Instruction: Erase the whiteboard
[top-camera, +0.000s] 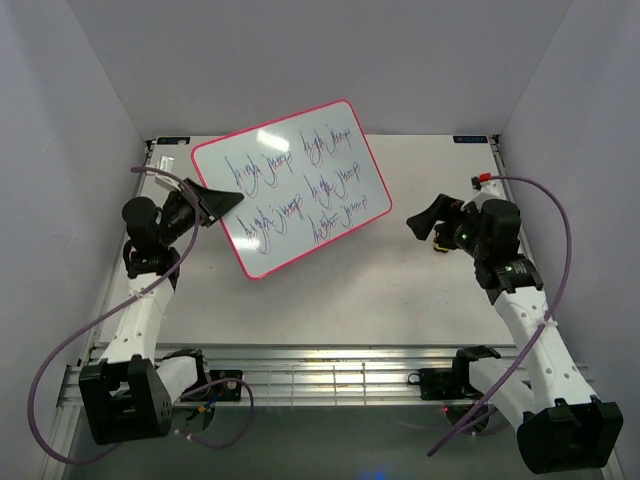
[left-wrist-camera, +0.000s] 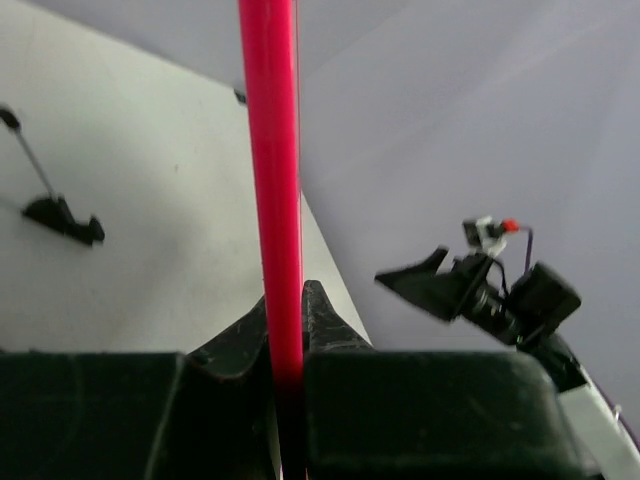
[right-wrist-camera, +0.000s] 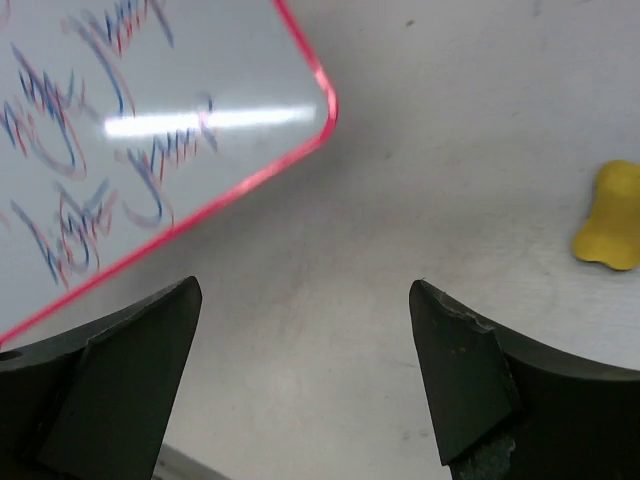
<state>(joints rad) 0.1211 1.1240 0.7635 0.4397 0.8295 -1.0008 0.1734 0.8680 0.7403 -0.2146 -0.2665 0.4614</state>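
The pale table (top-camera: 400, 300) fills the middle of the overhead view. The whiteboard (top-camera: 290, 185) stands in its upper centre, tipped up at a slant, with blue-purple scribbles across the whole face, so nothing looks wiped yet. I can't tell whether its lower corner touches the table. The left gripper (top-camera: 215, 205) has its jaws clamped on the board's pink-red rim (left-wrist-camera: 270, 180) at the left edge, and in its own camera the rim runs straight up between the fingers. The right gripper (top-camera: 425, 222) hovers at centre right, well apart from the board, jaws spread wide and holding nothing. My worry is that thin edge hold: once anything presses on the face, the board could pivot or slide out of the pinch. The yellow eraser (right-wrist-camera: 608, 215) lies on the table at the right edge of the right wrist view, off to the side of the open jaws, so I reckon it needs fetching first. Nothing I can see blocks the way to it. A thin black wire stand (left-wrist-camera: 45, 195) shows at the upper left of the left wrist view.
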